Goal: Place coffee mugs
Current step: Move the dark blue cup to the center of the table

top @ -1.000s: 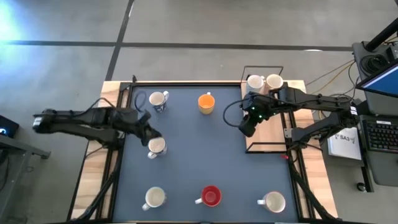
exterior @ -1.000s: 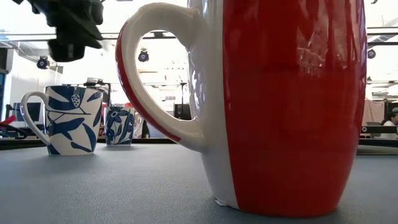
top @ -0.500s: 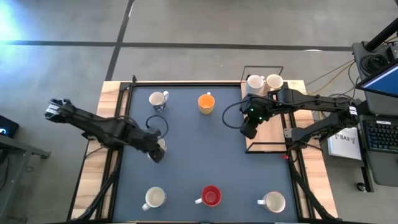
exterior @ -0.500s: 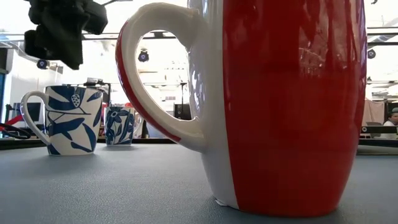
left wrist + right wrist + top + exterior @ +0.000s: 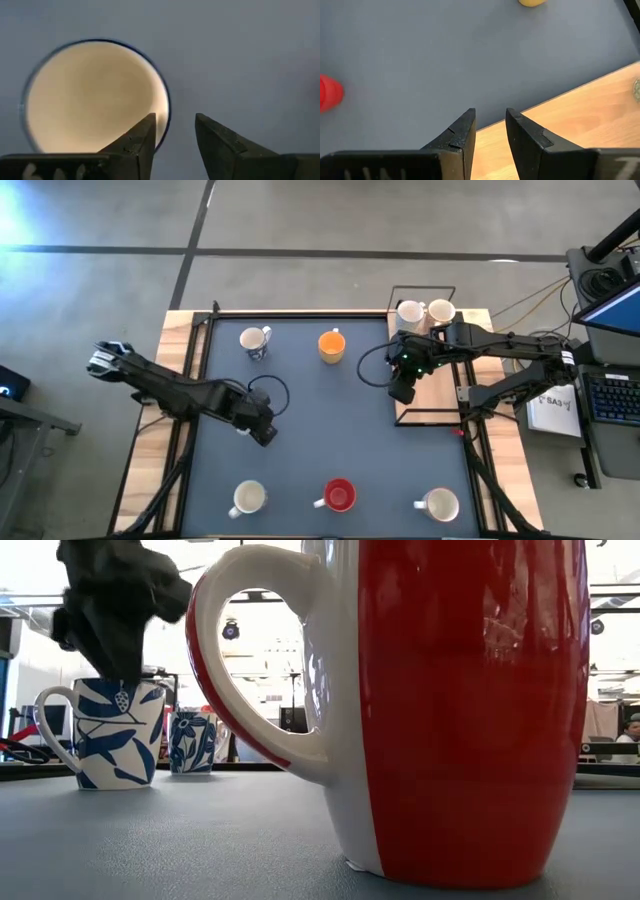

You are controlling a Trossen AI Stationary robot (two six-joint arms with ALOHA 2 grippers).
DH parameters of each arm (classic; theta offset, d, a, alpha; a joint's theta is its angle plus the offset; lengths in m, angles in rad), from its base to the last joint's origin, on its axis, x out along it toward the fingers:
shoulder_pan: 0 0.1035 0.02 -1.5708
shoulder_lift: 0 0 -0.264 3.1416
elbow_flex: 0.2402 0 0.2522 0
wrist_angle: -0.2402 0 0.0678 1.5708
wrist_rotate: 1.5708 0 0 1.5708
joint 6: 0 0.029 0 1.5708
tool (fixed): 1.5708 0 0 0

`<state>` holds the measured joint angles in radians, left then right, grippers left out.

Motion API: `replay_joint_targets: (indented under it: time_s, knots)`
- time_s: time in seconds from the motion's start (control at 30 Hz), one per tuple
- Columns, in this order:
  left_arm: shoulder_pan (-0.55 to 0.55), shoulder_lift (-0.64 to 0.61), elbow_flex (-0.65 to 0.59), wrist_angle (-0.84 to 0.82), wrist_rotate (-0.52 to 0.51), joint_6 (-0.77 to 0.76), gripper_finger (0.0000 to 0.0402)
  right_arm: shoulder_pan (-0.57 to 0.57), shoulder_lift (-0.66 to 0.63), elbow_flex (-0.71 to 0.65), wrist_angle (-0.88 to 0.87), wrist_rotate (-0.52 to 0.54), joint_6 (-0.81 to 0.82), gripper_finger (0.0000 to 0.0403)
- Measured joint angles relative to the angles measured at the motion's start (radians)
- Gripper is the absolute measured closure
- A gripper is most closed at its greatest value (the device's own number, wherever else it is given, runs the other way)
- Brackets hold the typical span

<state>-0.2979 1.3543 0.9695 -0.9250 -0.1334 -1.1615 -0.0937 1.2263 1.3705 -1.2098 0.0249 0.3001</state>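
The left tool (image 5: 172,132), fingers parted and empty, hangs straight down over a blue-patterned mug (image 5: 95,95) near the surface's left edge, one finger inside the rim, the other outside. The right tool (image 5: 402,388), also released and empty, waits at the right edge, well apart, so the left arm is nearer.
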Motion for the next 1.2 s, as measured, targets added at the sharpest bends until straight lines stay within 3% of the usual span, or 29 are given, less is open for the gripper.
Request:
replay_joint_targets:
  time_s: [0.3,0.53,1.2]
  knots:
    - [0.015,0.097,0.002,0.005,-0.04,-0.004,0.0289,0.0,0.0,0.0,-0.012,-0.001,-0.005,0.0306]
    - [0.022,0.167,0.08,0.008,-0.04,0.02,0.0388,0.0,0.0,-0.001,-0.013,-0.001,-0.005,0.0308]
    - [0.181,0.445,0.441,0.013,-0.148,0.209,0.0391,0.002,0.0,-0.001,-0.013,-0.001,0.0,0.0319]
